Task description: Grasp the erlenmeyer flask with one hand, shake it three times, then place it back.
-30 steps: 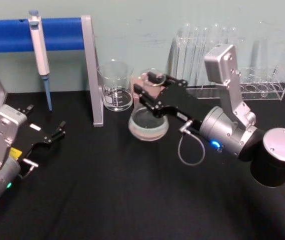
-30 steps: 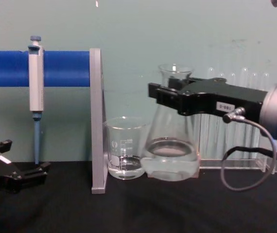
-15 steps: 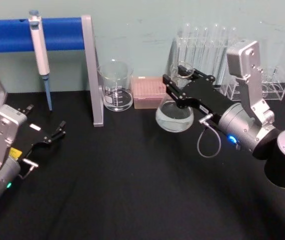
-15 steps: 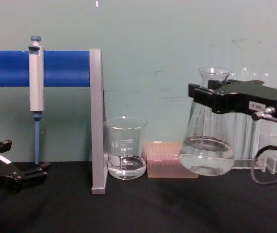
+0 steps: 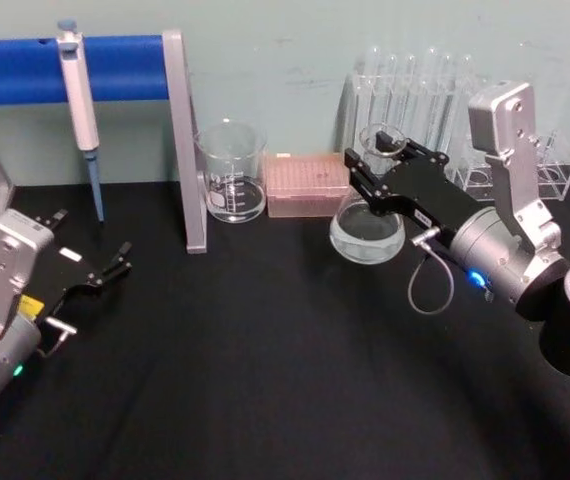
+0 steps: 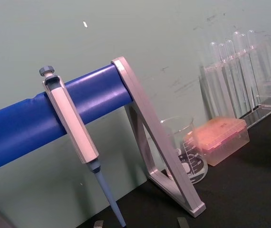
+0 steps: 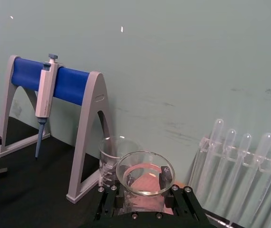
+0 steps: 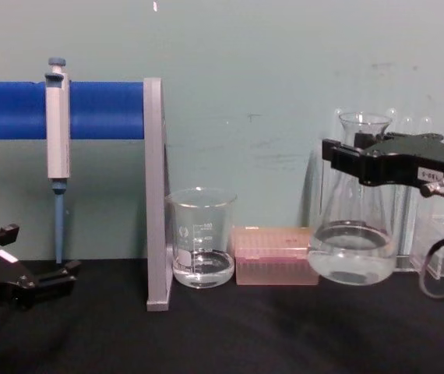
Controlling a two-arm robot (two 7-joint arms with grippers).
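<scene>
The erlenmeyer flask [image 5: 367,230], clear glass with some clear liquid in its wide base, hangs upright just above the black cloth, in front of the test tube rack. My right gripper [image 5: 383,168], the hand with the silver wrist and blue light, is shut on its neck below the flared rim. From the side, the flask [image 8: 352,253] hangs to the right of the pink box, with the right gripper [image 8: 362,161] clamped across its neck. The right wrist view looks down into the flask's rim [image 7: 145,167] between the black jaws. My left gripper [image 5: 93,240] rests open at the far left, holding nothing.
A glass beaker [image 5: 231,172] and a pink tip box [image 5: 307,185] stand at the back centre. A pipette [image 5: 80,100] hangs on the blue-barred stand [image 5: 183,140] at the back left. Test tubes [image 5: 415,90] in a clear rack stand behind the flask. The black cloth in front is open.
My right gripper has carried the flask to the right, from in front of the beaker and pink box to in front of the test tube rack. The left arm has not moved.
</scene>
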